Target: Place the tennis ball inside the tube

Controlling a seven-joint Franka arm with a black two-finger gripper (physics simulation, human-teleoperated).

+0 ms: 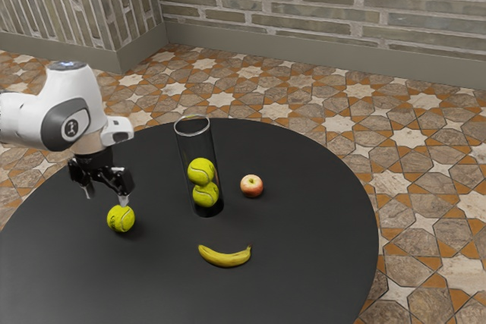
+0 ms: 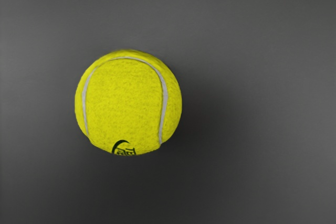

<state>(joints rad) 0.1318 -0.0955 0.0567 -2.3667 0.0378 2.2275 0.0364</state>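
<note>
In the exterior view my gripper (image 1: 106,196) hangs above the table with its two fingers spread wide and nothing between them. The loose tennis ball (image 1: 121,218) lies on the table just below the fingers, close under the one nearer the exterior view's right. From the wrist view, the same ball (image 2: 128,103) is seen from above, apart from anything else. A clear tube (image 1: 197,149) stands upright with an open top, two tennis balls stacked at its bottom.
The round black table (image 1: 304,225) also bears a red apple (image 1: 252,186), beside the tube toward the exterior view's right, and a banana (image 1: 225,256) in front of the tube. The tube's tall rim (image 1: 192,133) rises above both.
</note>
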